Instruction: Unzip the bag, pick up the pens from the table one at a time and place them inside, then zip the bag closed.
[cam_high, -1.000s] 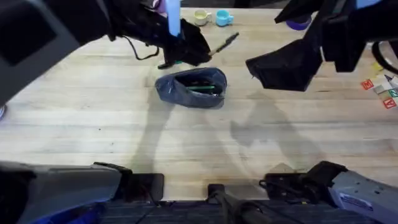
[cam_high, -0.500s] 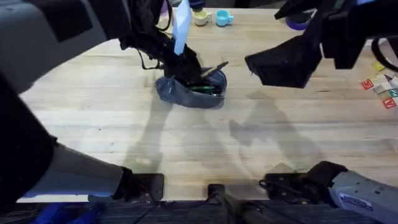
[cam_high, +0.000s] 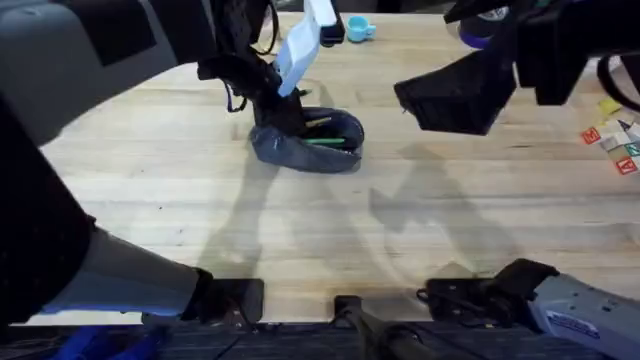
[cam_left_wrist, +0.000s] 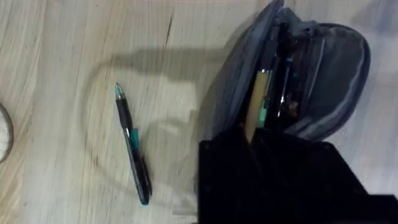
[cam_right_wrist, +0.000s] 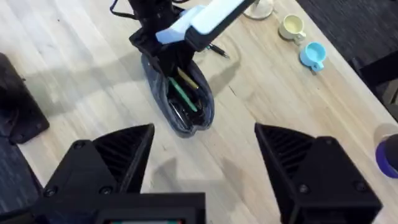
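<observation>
- On the table (cam_high: 150, 190), of pale wooden planks with fine grain, the bag (cam_high: 300, 150) is seen unzipped: a soft, oblong grey-blue fabric pouch, mouth gaping.
- Thin pens (cam_right_wrist: 183, 93) are held inside it, one green and one tan.
- A slim black pen (cam_left_wrist: 132, 143) with teal accents is left on the wood just beside the bag.
- The left gripper (cam_high: 275, 105) is lowered at the bag's mouth; its grip cannot be told.
- The right gripper (cam_right_wrist: 205, 155) is held high, black ribbed fingers spread wide, nothing grasped.
</observation>
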